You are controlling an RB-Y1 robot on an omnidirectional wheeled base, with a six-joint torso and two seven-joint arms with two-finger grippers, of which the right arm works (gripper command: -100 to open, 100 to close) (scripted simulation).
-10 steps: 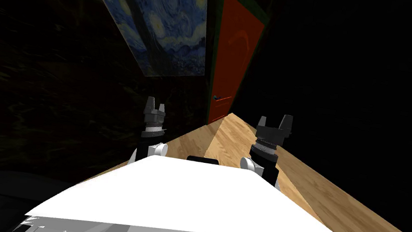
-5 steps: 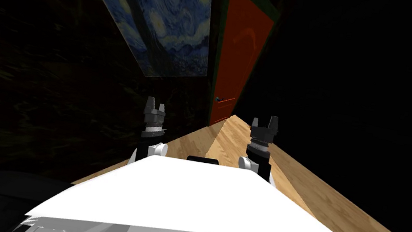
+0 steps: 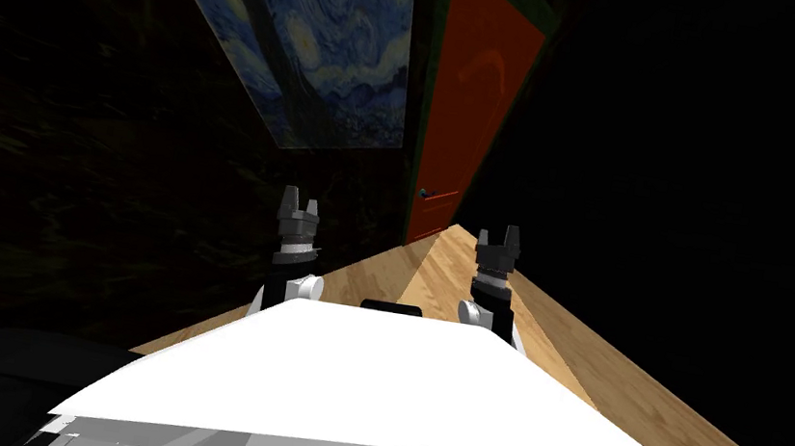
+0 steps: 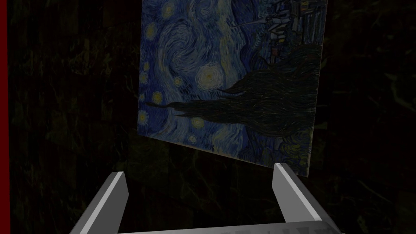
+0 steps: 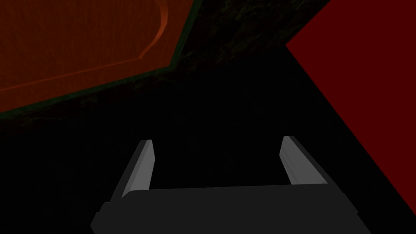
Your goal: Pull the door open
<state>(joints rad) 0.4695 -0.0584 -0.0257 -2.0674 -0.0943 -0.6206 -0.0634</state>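
An orange-red door [image 3: 471, 99] in a dark green frame stands at the far end of a narrow corridor, and it looks closed. A small dark lever handle [image 3: 430, 194] sits low on the door's left side. My right gripper [image 3: 498, 240] is held up ahead of my chest, well short of the door, open with nothing in it. In the right wrist view the open fingers [image 5: 140, 168] point at dark wall beside a corner of the door panel [image 5: 81, 40]. My left gripper [image 3: 299, 208] is raised on the left, open and empty [image 4: 199, 180].
A large blue swirling-sky painting [image 3: 316, 29] hangs on the dark left wall, close to my left gripper. Light wood floor [image 3: 509, 318] runs ahead to the door. Dark walls close in on both sides. A dark red flat surface [image 5: 365, 81] lies off to the right gripper's side.
The view has shifted a little, so I have moved. My right gripper has turned and drawn inward, its fingers looking narrower now. The left arm has not moved.
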